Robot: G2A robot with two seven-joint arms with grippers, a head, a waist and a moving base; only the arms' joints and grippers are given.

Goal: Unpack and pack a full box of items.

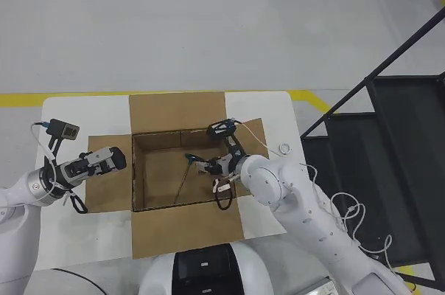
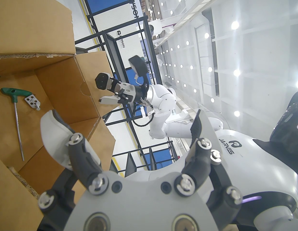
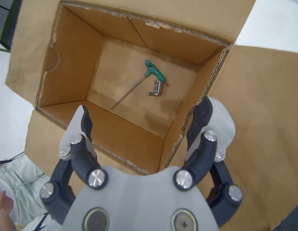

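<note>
An open cardboard box (image 1: 177, 112) stands in the middle of the table with its flaps spread. On its floor lie a T-handle hex key (image 3: 144, 78) with a green grip and a small metal bracket (image 3: 156, 90) beside the grip. My right gripper (image 3: 144, 118) hangs open above the box's right rim (image 1: 205, 167), holding nothing. Over the left flap my left gripper (image 1: 119, 158) is open and empty (image 2: 126, 128). Its view shows the hex key (image 2: 17, 121), the bracket (image 2: 32, 100) and the right gripper (image 2: 104, 92) farther off.
The white table (image 1: 75, 110) shows around the box. A small white ring (image 1: 284, 149) lies on it beyond the right flap. A black metal stair frame (image 1: 384, 147) stands to the right of the table.
</note>
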